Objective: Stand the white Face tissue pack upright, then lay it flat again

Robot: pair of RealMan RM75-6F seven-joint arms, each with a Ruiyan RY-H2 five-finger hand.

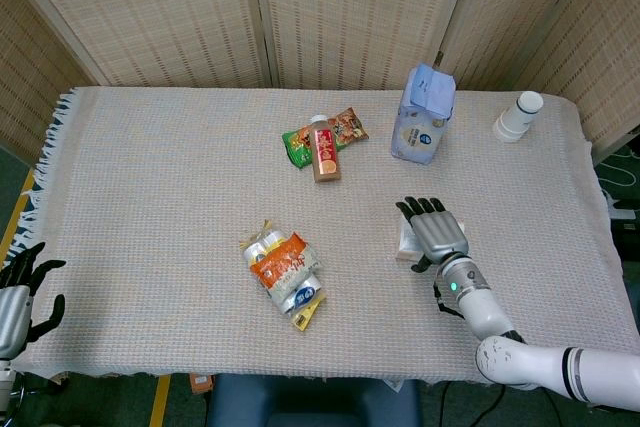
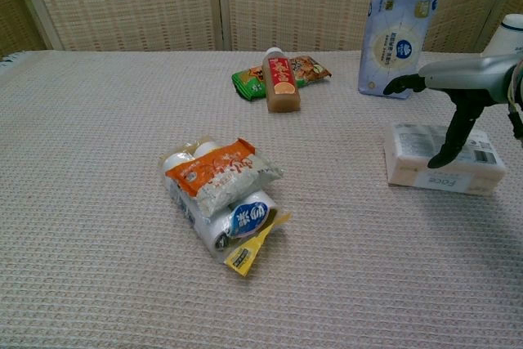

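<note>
Across the whole scene we see a table under a woven beige cloth [image 1: 150,177], backed by wicker screens. At far right stands a tall blue tissue bag [image 1: 423,115], with stacked paper cups [image 1: 518,116] further right. Our right hand [image 1: 434,231] hovers palm-down over the white Face tissue pack [image 2: 441,158], fingers spread and holding nothing, thumb pointing down at the pack's near side. The pack lies flat at right, well apart from the rest. Near the centre lies a clear pack of white rolls with a snack packet on top. Further away, a juice bottle [image 1: 324,150] lies across a green snack bag [image 1: 300,143]. Our left hand [image 1: 18,292] rests open off the near left edge.
</note>
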